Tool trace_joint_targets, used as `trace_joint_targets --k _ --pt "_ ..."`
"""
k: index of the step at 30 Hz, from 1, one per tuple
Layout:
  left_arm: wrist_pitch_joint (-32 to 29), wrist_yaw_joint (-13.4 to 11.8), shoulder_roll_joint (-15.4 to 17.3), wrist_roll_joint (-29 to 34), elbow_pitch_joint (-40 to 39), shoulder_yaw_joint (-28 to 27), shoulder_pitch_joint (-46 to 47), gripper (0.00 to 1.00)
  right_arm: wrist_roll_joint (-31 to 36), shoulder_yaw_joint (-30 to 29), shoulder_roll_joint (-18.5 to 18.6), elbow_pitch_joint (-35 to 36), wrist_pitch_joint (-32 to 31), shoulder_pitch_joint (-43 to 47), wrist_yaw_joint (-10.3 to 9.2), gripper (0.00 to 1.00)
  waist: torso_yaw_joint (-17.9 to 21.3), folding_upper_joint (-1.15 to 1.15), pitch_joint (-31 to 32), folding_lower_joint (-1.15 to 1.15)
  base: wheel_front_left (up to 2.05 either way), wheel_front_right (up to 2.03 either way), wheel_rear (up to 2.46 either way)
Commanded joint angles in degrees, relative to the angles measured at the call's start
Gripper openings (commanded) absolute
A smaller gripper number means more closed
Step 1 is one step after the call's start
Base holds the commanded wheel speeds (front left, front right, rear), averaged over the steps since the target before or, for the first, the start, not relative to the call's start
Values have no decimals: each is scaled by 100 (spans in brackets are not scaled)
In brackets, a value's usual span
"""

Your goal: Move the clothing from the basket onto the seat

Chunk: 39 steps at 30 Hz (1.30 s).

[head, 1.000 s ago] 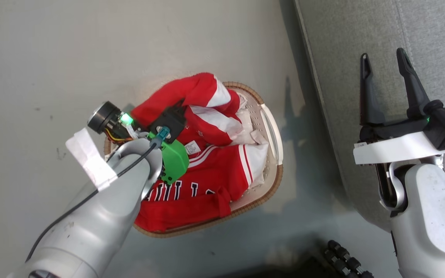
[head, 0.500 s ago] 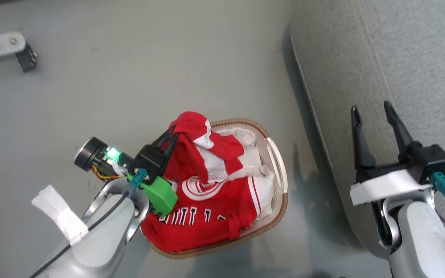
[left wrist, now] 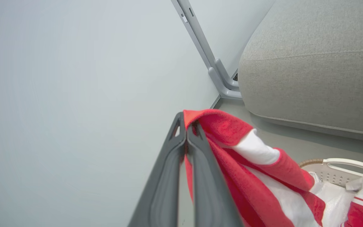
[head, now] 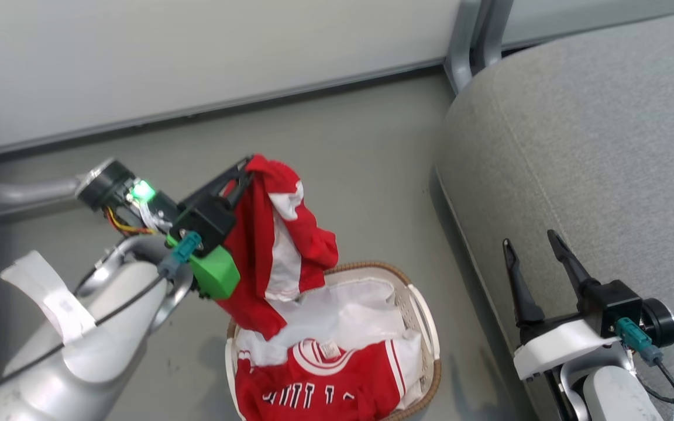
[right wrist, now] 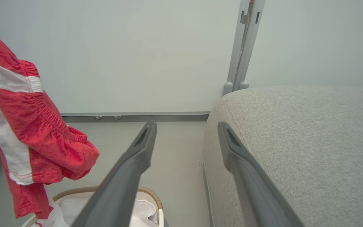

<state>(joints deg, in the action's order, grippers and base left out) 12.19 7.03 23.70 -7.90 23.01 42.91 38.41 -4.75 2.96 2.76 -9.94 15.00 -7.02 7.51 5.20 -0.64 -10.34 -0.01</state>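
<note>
Spreading rightward, the seat (head: 594, 146) stands beside the basket (head: 426, 327), which holds a lettered jersey (head: 325, 389). The left hand (head: 242, 166), clamped on a pair of red shorts (head: 261, 234), dangles it above the basket; the right hand (head: 530, 240), fingers apart, hovers at the seat's edge.

Open grey floor (head: 372, 175) separates the left claw (head: 244, 166), clamped on a hanging red-and-white garment (head: 267, 245), from the seat (head: 577, 175) to its right. Beyond the claw, a pale wall (head: 196, 52) and metal post (head: 466, 47) close the way; the basket (head: 425, 318) sits just below the garment.
</note>
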Motion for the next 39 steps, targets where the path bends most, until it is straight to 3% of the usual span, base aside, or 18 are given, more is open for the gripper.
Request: trace_joint_targets --k 1,14,22,33,39 --pt "-48 5 61 -72 -88 -2 158 0 37 32 23 -7 28 116 -4 100 40 64 570 1 0 0 0" --pt "-794 34 338 -400 -850 -214 1159 0 102 421 22 4 28 219 -4 100 286 64 890 1 0 0 0" --pt "-962 -22 138 -472 -911 -139 1302 0 8 882 20 40 28 3 -4 100 316 64 996 1 0 0 0" --pt "-1147 -12 -168 -571 -1005 73 1444 0 -117 2448 23 -20 28 -840 -4 100 136 64 1043 1 0 0 0" --pt "-1250 15 -370 -726 -1076 234 1572 0 112 2509 15 -522 28 -1347 -4 100 -1 64 1049 1 0 0 0"
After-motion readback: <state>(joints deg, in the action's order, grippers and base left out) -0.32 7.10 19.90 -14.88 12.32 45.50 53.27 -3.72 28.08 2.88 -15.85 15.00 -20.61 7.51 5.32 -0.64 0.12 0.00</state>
